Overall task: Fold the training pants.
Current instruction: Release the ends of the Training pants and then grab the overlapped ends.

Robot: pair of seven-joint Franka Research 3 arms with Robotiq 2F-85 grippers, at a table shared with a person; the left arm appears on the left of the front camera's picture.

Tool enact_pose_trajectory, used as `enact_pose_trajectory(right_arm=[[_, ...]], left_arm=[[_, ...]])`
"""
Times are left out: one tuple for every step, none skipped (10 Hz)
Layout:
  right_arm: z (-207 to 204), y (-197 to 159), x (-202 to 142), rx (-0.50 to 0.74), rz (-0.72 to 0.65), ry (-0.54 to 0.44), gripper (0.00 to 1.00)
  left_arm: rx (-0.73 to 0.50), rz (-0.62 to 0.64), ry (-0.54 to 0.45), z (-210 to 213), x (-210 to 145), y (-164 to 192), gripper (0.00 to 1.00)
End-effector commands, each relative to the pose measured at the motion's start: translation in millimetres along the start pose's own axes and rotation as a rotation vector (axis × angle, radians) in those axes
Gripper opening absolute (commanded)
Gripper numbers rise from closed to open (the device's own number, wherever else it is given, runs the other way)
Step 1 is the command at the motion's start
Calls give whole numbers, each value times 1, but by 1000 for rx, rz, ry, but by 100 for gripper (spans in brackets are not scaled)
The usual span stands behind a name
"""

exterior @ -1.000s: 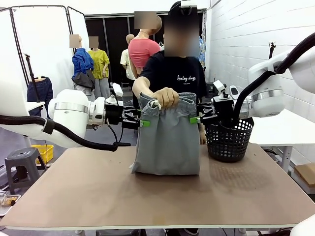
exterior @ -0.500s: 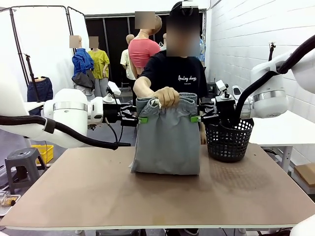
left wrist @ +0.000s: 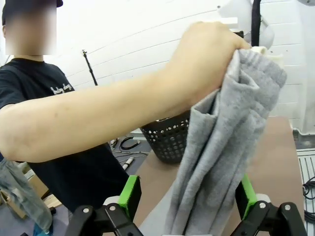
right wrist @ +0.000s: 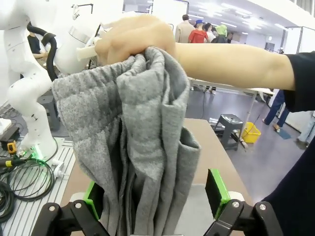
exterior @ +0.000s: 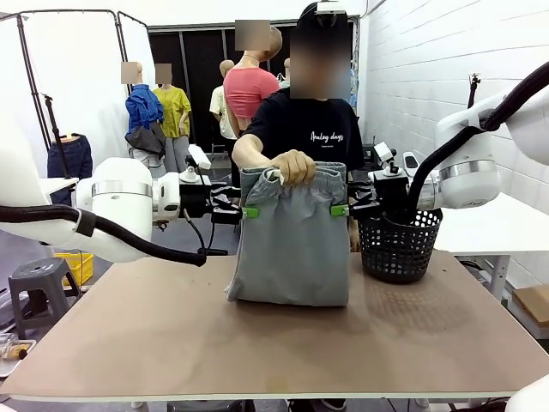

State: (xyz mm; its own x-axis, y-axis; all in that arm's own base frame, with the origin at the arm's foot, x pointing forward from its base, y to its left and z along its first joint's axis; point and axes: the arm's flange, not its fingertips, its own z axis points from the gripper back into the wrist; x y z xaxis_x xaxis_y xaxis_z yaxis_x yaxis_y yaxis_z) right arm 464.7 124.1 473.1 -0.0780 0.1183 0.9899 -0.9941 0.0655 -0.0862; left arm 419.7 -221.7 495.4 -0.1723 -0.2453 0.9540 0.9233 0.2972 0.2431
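Training pants [exterior: 290, 249]: plain light grey, soft fabric, gathered elastic waistband. The garment is hanging upright at the far middle of the worktop [exterior: 257, 343], waistband uppermost. A person's hand [exterior: 293, 168] is gripping the waistband at its top centre and bunching it, with a white cord end [exterior: 272, 178] showing beside the fingers. The cloth is draping in loose vertical folds. Its lower end is resting on the worktop, bulging slightly at the left corner.

A person's hand [left wrist: 206, 59] grips the training pants [left wrist: 221, 147] at their top. They hang between the left gripper's [left wrist: 188, 196] spread fingers.
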Motion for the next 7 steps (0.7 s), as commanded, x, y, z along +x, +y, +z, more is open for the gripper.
enact_pose_trajectory(right_arm=[[-3, 3, -2, 48, -41, -27, 100], [-6, 5, -3, 61, -49, -28, 100], [-10, 6, -4, 76, -56, -30, 100], [-11, 9, -4, 101, -70, -35, 100], [-13, 11, -4, 120, -71, -31, 100], [-15, 14, -5, 144, -74, -32, 100], [-14, 17, -7, 157, -74, -22, 100]], left_arm=[[-41, 0, -6, 2, -6, 1, 100], [-56, 6, -7, 1, -6, 1, 100], [-76, 11, -15, -2, -4, 1, 100], [-92, 8, -9, -7, -2, -1, 100], [-92, 10, -5, -11, -2, -1, 100], [-99, 10, -2, -15, -1, -1, 100], [-109, 9, 0, -18, -1, -1, 100]])
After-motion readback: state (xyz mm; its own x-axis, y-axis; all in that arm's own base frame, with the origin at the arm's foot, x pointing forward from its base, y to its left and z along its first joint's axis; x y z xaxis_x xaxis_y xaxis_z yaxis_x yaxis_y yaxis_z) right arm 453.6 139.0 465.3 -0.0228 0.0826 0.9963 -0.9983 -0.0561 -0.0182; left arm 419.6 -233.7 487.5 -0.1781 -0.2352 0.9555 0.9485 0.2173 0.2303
